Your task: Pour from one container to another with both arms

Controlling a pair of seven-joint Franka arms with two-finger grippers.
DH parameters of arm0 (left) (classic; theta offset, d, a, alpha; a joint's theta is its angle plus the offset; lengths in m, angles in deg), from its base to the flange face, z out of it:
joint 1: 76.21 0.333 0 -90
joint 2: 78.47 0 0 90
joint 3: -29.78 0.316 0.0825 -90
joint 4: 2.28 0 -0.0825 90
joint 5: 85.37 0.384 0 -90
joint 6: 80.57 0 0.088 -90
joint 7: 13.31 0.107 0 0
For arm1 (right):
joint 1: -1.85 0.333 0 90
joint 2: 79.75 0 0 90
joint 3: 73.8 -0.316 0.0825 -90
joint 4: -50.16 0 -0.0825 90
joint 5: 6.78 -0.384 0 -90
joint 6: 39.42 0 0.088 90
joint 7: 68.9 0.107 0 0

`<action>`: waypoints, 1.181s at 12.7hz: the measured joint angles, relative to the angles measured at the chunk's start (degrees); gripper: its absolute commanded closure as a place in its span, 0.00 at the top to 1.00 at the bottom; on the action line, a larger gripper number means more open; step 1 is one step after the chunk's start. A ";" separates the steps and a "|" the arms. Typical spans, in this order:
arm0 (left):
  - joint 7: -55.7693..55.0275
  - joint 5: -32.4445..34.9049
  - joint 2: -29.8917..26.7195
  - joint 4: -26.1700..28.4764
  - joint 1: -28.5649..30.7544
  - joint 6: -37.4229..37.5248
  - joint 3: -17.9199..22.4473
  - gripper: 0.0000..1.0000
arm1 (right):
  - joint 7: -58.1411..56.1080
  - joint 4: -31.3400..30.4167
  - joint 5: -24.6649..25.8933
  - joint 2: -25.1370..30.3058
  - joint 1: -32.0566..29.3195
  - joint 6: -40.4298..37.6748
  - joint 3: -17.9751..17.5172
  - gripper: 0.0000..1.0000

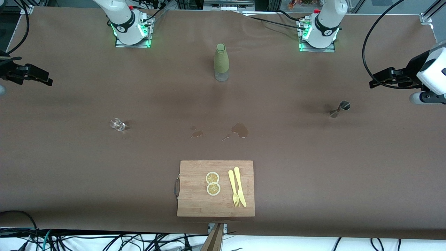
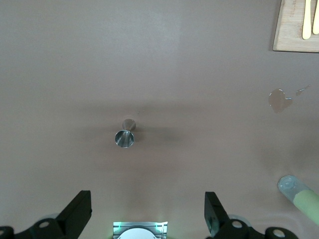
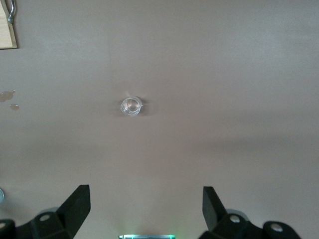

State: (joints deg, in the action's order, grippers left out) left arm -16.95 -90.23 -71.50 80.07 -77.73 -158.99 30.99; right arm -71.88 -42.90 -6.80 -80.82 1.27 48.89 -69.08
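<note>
A wooden cutting board (image 1: 195, 195) sits at the bottom centre of the front view, carrying 2 lemon slices (image 1: 213, 183), a yellow fork (image 1: 233, 188) and a knife (image 1: 240, 186). Just above it, small wet patches (image 1: 240, 129) mark the brown table (image 1: 313, 174). The tiny glass (image 1: 117, 124) stands mid-frame toward the right arm's end; the silver jigger (image 1: 340, 108) stands toward the left arm's end. A green bottle (image 1: 221, 62) stands top centre. The right gripper (image 1: 35, 77) hangs at the frame's left edge and the left gripper (image 1: 383, 81) at its right edge, both with jaws wide and empty.
</note>
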 measured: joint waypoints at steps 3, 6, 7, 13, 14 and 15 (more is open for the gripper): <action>0.00 0.00 0.01 -0.01 -0.08 0.00 -0.09 1.00 | 0.00 -0.01 0.00 -0.01 0.00 0.00 -0.13 1.00; 0.00 0.00 0.01 -0.01 -0.23 0.00 -0.22 1.00 | 0.00 -0.02 0.01 -0.01 0.00 0.00 -0.17 1.00; 0.00 0.00 0.02 -0.01 -0.22 0.00 -0.22 1.00 | 0.00 -0.02 0.01 -0.01 -0.01 0.00 -0.17 1.00; 0.00 0.00 0.51 -0.01 -0.12 0.00 -0.15 1.00 | 0.02 -0.71 0.02 -0.02 -0.01 -0.08 -0.21 1.00; 0.00 0.00 0.53 -0.01 -0.04 0.00 -0.09 1.00 | 0.02 -0.80 0.02 -0.02 -0.01 -0.08 -0.24 1.00; 0.00 0.00 0.55 -0.01 0.06 0.00 0.02 1.00 | 0.02 -0.85 0.02 -0.02 -0.01 -0.09 -0.28 1.00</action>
State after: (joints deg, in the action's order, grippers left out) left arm -16.95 -90.23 -70.95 80.05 -77.67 -159.00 31.02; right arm -71.87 -43.75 -6.78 -80.85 1.27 48.80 -69.36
